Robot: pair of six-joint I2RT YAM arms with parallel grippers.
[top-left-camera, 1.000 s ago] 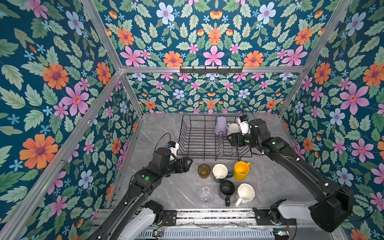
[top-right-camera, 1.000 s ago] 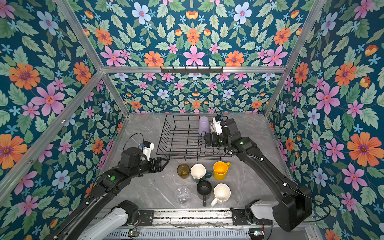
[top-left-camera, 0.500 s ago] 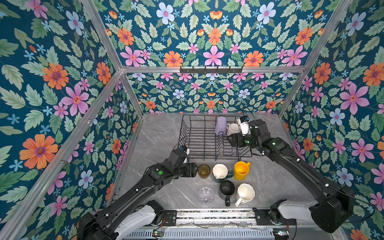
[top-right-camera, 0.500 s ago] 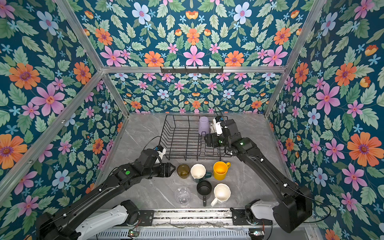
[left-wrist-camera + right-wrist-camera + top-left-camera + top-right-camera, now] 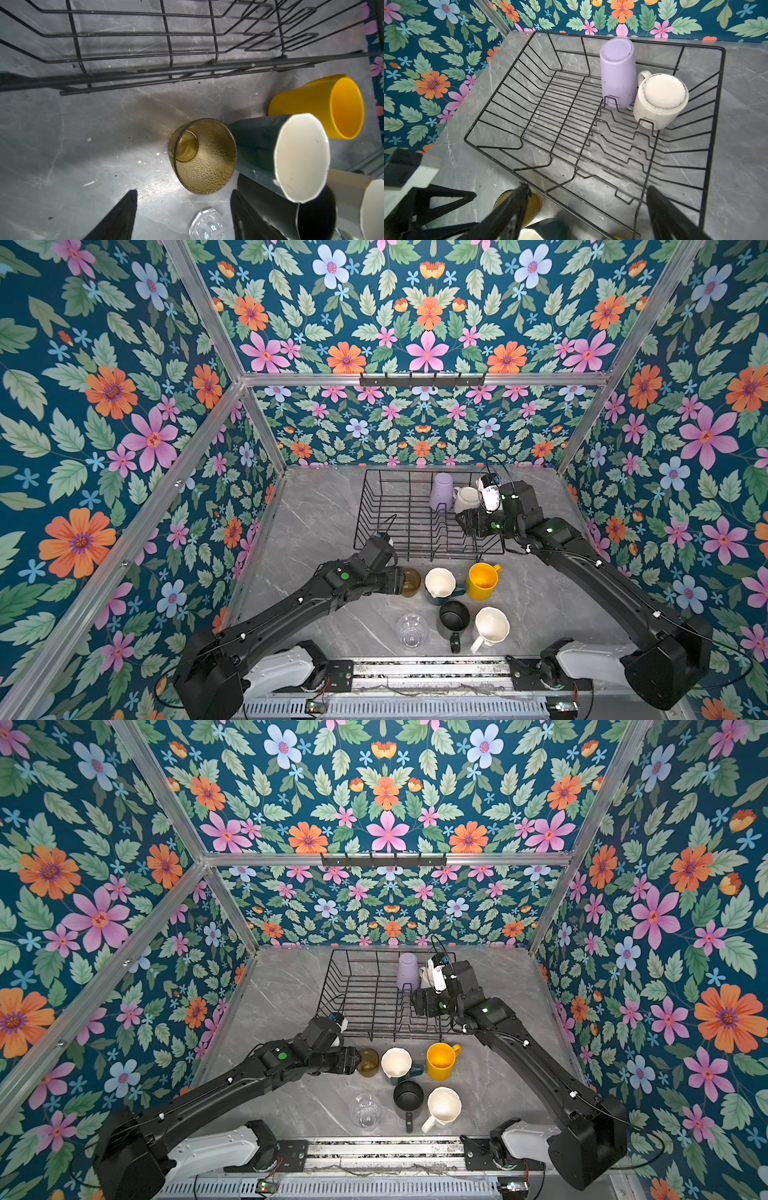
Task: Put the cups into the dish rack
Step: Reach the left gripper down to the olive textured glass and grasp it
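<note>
Grabbing the olive-amber glass (image 5: 202, 155) looks like the step right now. It stands upright on the counter (image 5: 324, 510), leftmost in the row of cups just on the near side of the dish rack (image 5: 166, 71). The dark green mug (image 5: 255, 145) is tight on its right, can't tell if they touch. The black mug (image 5: 270, 207) and clear glass (image 5: 205, 226) sit nearer.

The left end effector (image 5: 183, 190) is low at the glass's left side, fingers spread, holding nothing. The glass is just ahead of the fingertips, lined up with the gap but not between them yet.

My take: ease in until the fingers straddle the wall, then squeeze gently. One finger passes close by those two mugs, so go slow. That dimpled glass is probably slippery.

The right end effector (image 5: 588, 186) hangs spread and empty over the rack's near right part.
</note>
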